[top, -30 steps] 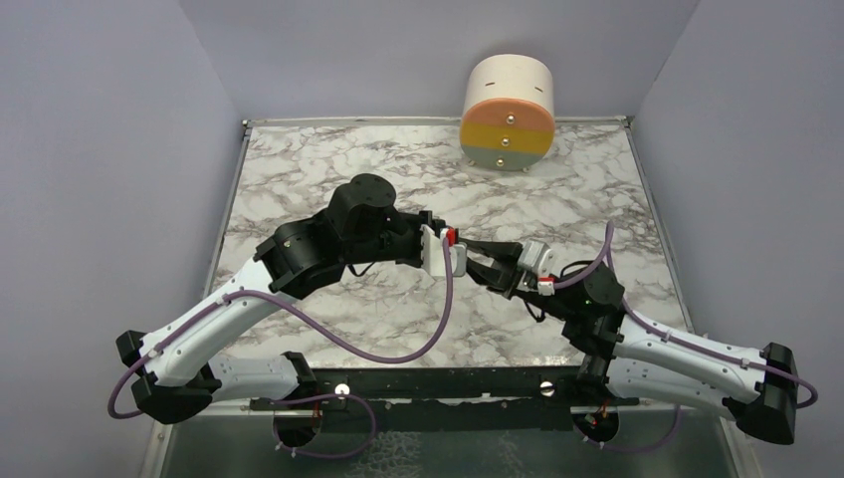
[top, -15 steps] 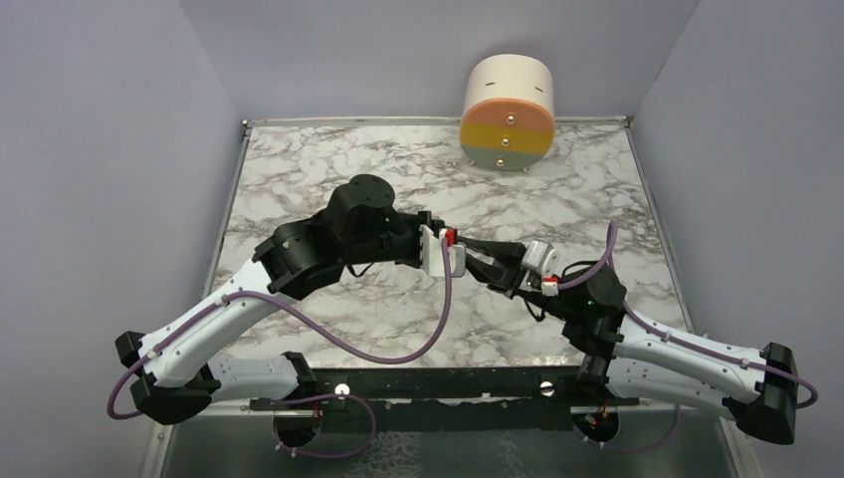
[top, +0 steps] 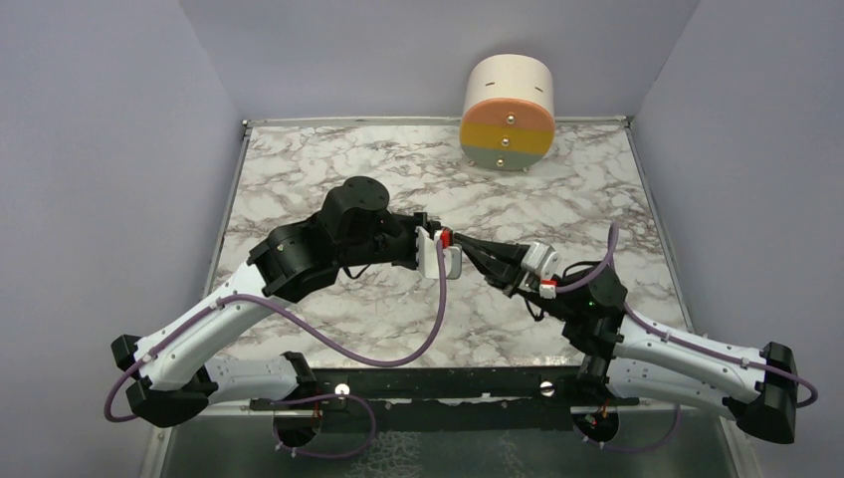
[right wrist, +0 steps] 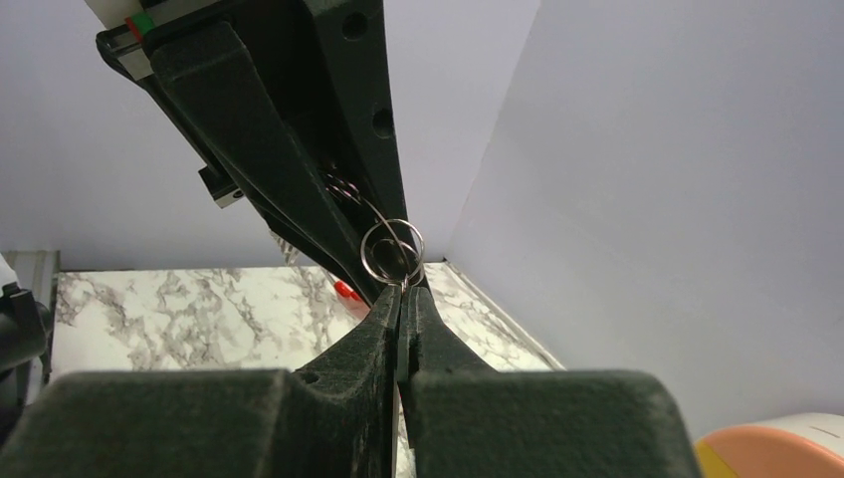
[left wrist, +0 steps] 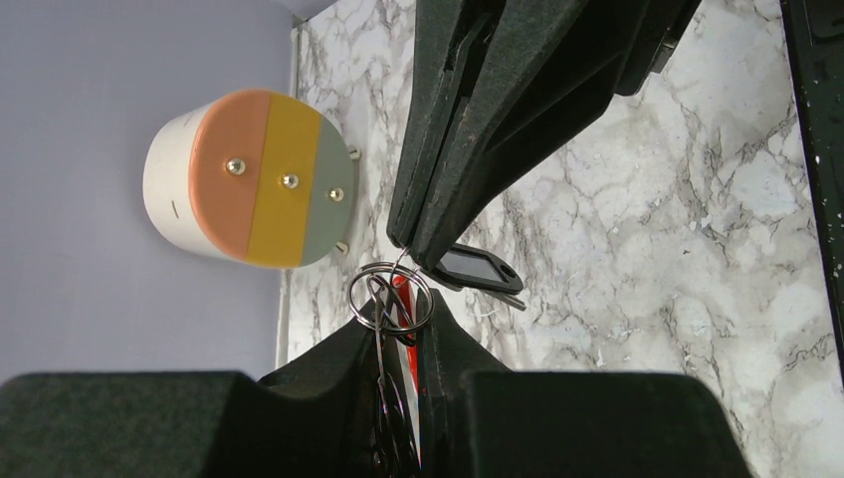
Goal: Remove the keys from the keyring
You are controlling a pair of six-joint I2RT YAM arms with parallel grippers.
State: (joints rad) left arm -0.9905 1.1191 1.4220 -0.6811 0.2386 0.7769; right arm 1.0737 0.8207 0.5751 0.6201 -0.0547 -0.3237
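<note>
From above, the left gripper [top: 439, 255] and right gripper [top: 472, 252] meet tip to tip over the table [top: 328, 169], well apart from the round tub [top: 508, 112] at the far edge. The left wrist view shows the left fingers clamped on the keyring [left wrist: 390, 296]. A dark-headed key [left wrist: 476, 269] sits just beside the right tips, but I cannot tell if it is on the ring. In the right wrist view, the right fingers pinch narrow on the ring wire. The task looks midway, with nothing blocking.

Left pincer [top: 444, 240] and right pincer [top: 467, 246], both clamped, meet tip-to-tip.
</note>
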